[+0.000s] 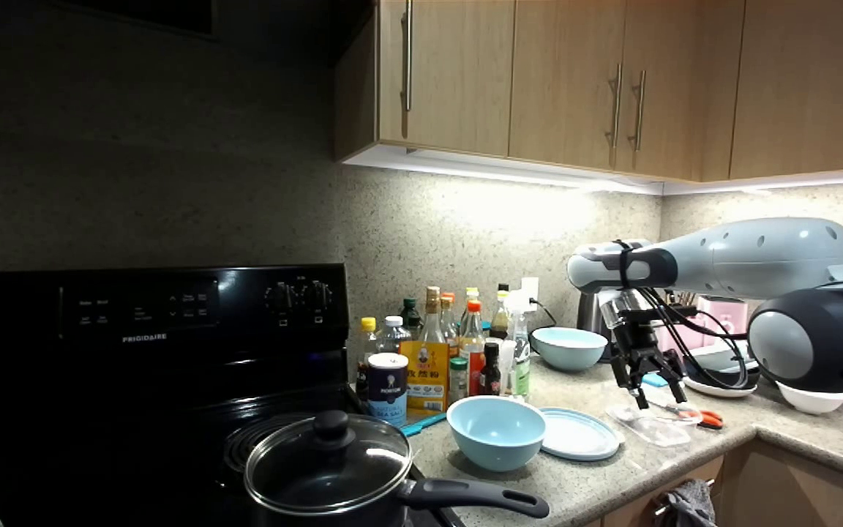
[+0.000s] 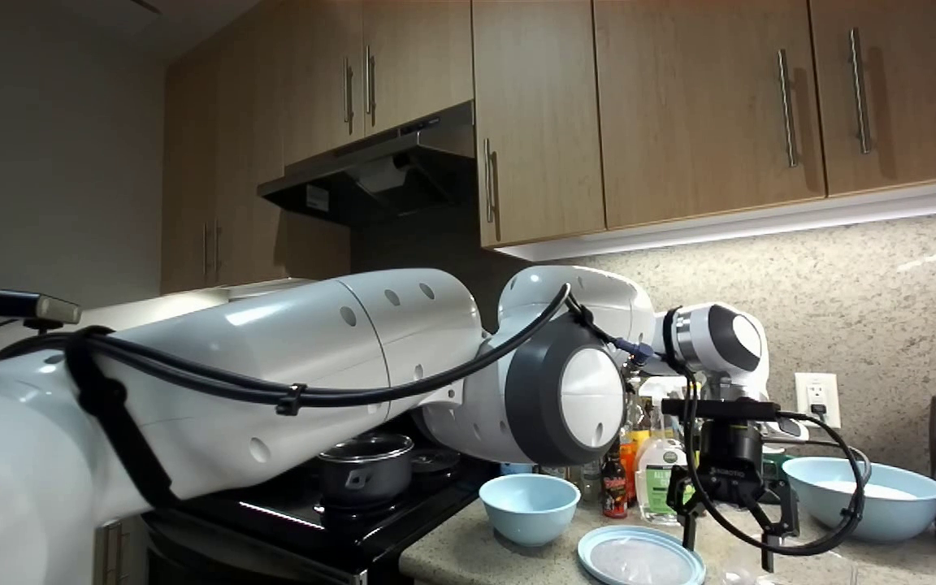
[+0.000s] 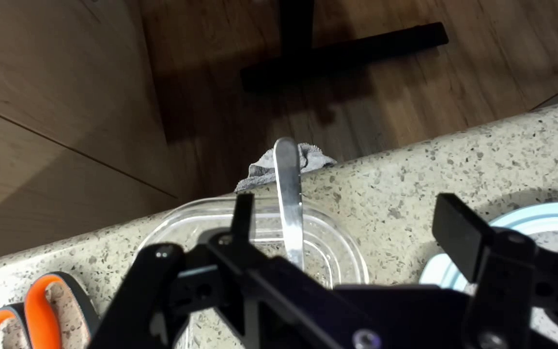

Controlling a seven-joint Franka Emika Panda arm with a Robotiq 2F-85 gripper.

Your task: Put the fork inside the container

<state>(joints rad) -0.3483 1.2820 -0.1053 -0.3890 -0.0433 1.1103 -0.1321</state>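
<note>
Fork (image 3: 287, 201) juts past the container (image 3: 334, 242) (distinct only in wrist view).

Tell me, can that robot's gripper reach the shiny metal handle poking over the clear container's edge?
Probably yes: the gripper is open above the clear container, and in the wrist view the metal handle appears between its jaws, nearer one, with nothing lying across the part that shows. The handle's other end is hidden.
</note>
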